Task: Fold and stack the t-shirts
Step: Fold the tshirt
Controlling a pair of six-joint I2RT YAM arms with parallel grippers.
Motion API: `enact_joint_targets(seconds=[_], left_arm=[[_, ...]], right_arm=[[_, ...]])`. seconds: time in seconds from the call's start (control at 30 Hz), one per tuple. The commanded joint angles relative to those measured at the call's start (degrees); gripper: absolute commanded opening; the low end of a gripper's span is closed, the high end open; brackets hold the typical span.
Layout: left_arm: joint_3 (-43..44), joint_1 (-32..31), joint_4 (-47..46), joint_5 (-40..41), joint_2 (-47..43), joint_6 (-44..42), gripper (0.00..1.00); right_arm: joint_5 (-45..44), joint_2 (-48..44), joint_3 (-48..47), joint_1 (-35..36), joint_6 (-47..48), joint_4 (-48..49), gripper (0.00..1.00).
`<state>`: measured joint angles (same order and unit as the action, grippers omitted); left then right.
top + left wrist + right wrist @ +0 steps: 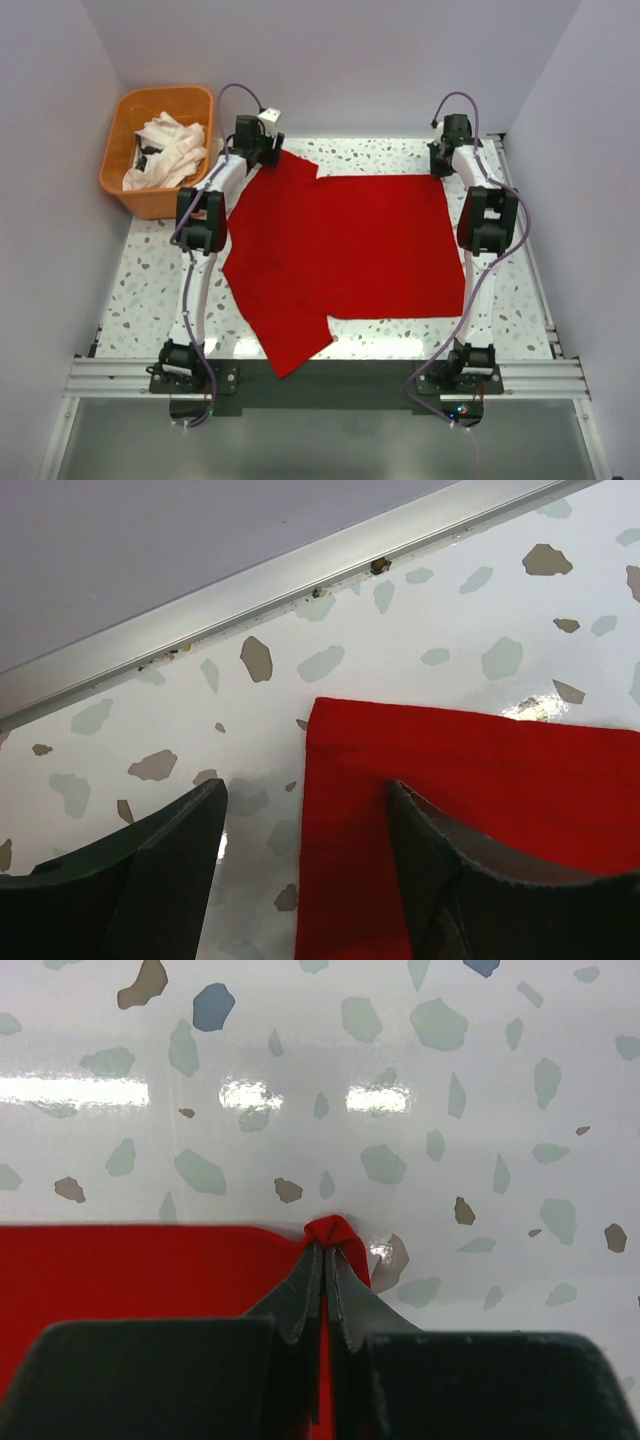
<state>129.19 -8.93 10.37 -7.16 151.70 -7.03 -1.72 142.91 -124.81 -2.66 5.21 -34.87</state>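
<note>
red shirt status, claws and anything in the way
Left claw open over the red shirt edge. Right claw shut on its far corner. Shirt spread flat, unfolded. White shirts in basket, nothing in the way.

My left arm (222, 180) and right arm (480, 280): white links, black joints. Purplish cables (186, 290) run up from the silver rail (110, 378). Dark, wedge-shaped fingers (160, 880).

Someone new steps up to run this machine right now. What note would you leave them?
Left gripper: open, straddling the far left corner of the bright red cloth t-shirt, holding nothing.
Right gripper: shut on its far right corner.
The red shirt lies spread on the speckled white table; white cloth shirts sit crumpled in the orange plastic basket.
Done: nothing folded or stacked.
Left: fold every shirt, then stack.
</note>
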Motion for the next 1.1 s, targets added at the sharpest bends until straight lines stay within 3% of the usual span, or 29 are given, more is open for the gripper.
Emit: enact_joint_targets(seconds=[0.0,0.2,0.3,0.33,0.37,0.43,0.5,0.73,1.07], left_arm=[[2.0,0.8,-0.7,-2.7,1.1,0.6,0.68],[2.0,0.8,0.0,-6.8,1.7,0.8,0.57],[2.3,0.7,0.2,-9.0,2.1,1.0,0.45],[2.8,0.8,0.3,-9.6,2.4,1.4,0.39],[3.2,0.9,0.3,-10.3,2.5,1.5,0.25],[3.1,1.0,-1.0,-10.7,2.4,1.8,0.16],[3.1,1.3,-2.3,-10.2,1.6,2.0,0.0],[-1.4,3.4,-12.2,-14.3,-6.0,4.6,0.0],[-22.2,4.4,-22.7,-20.8,-23.2,3.9,0.0]], right_arm=[[0.7,0.8,-1.5,-0.5,0.4,-2.9,0.0],[1.0,0.5,-1.6,-0.5,0.3,-3.1,0.0],[1.3,0.3,-1.6,-0.5,0.7,-3.0,0.0],[1.4,0.1,-1.5,-0.4,0.7,-3.0,0.0],[1.5,-0.3,-1.3,-0.4,0.8,-2.9,0.0],[1.6,-0.9,-0.9,-0.5,0.9,-2.5,0.0],[1.6,-1.8,-0.7,-0.5,1.2,-2.0,0.0],[4.9,-6.4,0.6,-0.9,2.0,1.2,0.0],[9.7,-14.6,7.4,-1.1,4.0,5.3,0.0]])
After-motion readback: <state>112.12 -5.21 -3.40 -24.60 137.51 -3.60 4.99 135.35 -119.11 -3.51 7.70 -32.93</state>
